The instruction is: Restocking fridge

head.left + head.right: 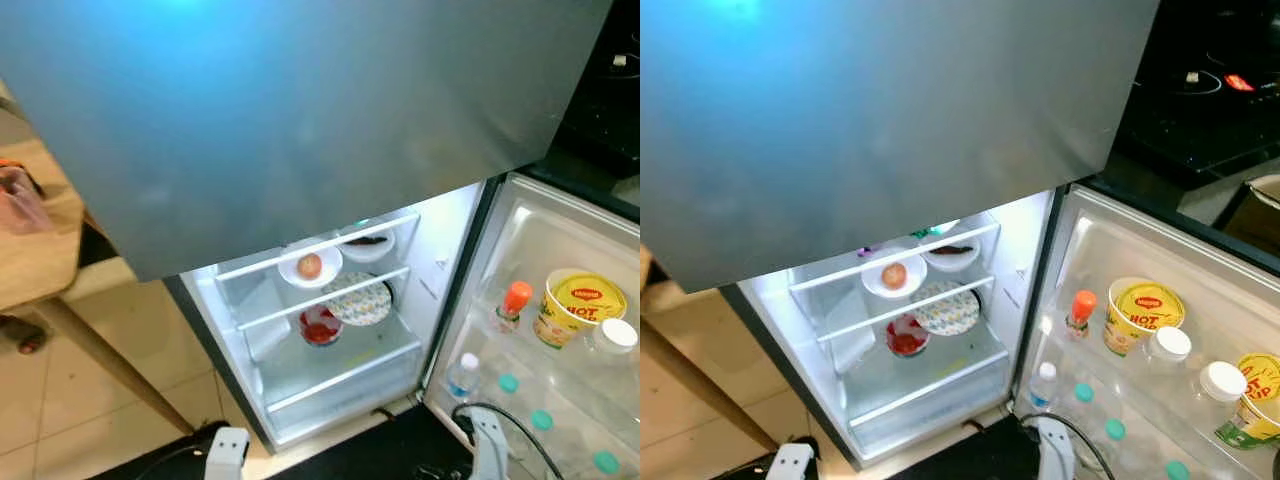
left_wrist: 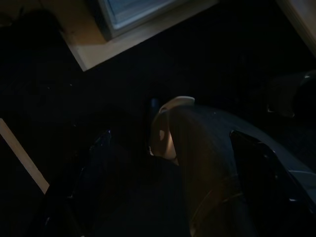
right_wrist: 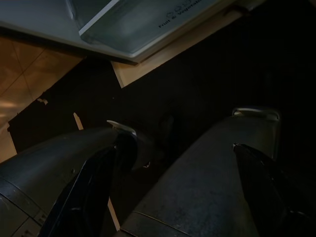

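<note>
Fridge (image 1: 440, 270) stands open w/ door (image 1: 560, 250) swung to robot's right. Shelves hold a bowl w/ a round fruit (image 1: 309, 265), patterned plate (image 1: 358, 300), red container (image 1: 320, 326). Door rack: yellow "Maggi HOT" cup (image 1: 579, 306), orange-cap bottle (image 1: 512, 305). Left gripper (image 2: 170, 185) & right gripper (image 3: 170, 195) hang low, fingers apart, empty. Restocking looks barely begun, I'd judge; nothing in hand yet.

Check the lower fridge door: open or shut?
Open. The lower fridge door is swung wide, its racks showing a yellow noodle cup and an orange-capped bottle; lit shelves exposed.
</note>
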{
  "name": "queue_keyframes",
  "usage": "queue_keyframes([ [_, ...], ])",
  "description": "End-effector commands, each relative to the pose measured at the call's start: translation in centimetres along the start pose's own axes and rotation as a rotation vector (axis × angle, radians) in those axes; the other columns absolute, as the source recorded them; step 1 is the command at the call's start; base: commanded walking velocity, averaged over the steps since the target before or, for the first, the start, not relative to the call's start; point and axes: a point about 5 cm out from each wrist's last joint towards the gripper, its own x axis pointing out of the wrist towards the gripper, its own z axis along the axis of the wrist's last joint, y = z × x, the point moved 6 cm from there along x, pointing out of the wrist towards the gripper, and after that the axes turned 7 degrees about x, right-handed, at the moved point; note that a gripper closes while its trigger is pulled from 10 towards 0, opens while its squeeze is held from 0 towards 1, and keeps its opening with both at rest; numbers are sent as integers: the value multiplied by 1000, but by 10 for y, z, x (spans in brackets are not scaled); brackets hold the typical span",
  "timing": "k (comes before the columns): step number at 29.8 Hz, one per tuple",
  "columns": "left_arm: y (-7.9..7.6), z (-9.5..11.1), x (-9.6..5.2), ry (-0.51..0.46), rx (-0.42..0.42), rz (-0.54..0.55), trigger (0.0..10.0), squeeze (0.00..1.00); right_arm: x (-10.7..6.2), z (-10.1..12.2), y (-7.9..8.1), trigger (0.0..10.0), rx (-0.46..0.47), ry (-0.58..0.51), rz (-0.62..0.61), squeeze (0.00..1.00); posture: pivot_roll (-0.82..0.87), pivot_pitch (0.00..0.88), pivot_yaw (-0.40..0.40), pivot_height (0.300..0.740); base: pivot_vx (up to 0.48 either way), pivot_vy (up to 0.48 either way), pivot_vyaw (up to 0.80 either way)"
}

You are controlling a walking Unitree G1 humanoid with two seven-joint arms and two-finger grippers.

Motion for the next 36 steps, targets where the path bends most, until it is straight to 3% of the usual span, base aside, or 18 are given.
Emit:
queue_keyframes([
  [1,-1,-5,0,17,2,-2,10000,0,-1,-3,-2,10000,7,6,-9,0,7,52,-10,740,-412,0,0],
  [29,-6,-5,1,13,-13,-9,10000,0,-2,-1,-7,10000,16,1,-28,0,-3,58,-19,740,-407,0,0],
  [36,-5,-5,-1,0,-30,-28,10000,0,-2,-1,-7,10000,16,1,-30,0,-9,59,-17,740,-47,0,0],
])
